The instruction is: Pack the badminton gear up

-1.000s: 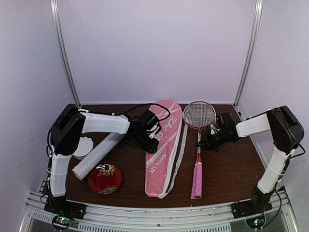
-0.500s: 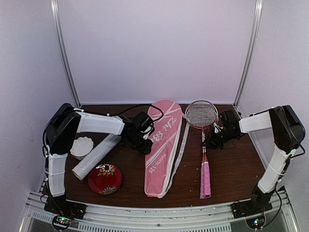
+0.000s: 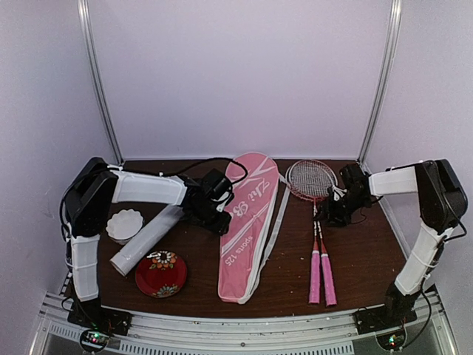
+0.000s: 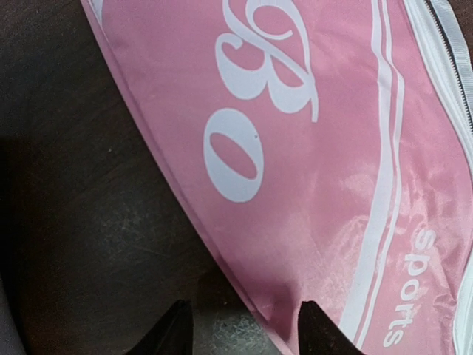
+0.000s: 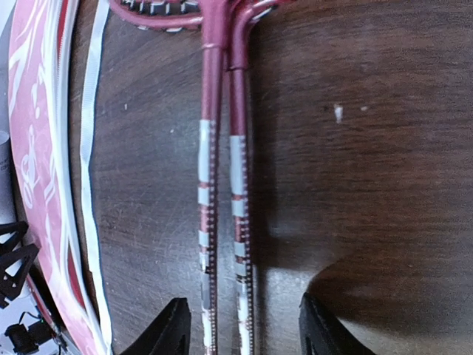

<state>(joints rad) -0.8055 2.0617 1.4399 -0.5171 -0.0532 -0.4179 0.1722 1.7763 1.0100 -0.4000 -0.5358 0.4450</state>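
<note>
Fingers of my left gripper: parted about halfway, gripping nothing, set astride the 9 o'clock edge of the pink bag.
White scalloped bowl: 9 o'clock side of the table.
Long white tube: just beside the bowl, running 1 to 7 o'clock.
Red floral plate: 6 o'clock of the tube.
Bag: flat, mid-table, running 1 to 7 o'clock.
Two racquets: side by side, 3 o'clock of the bag, heads at 12, pink handles at 6.
Fingers of my right gripper: parted about halfway, empty, both shafts lying between them.
</note>
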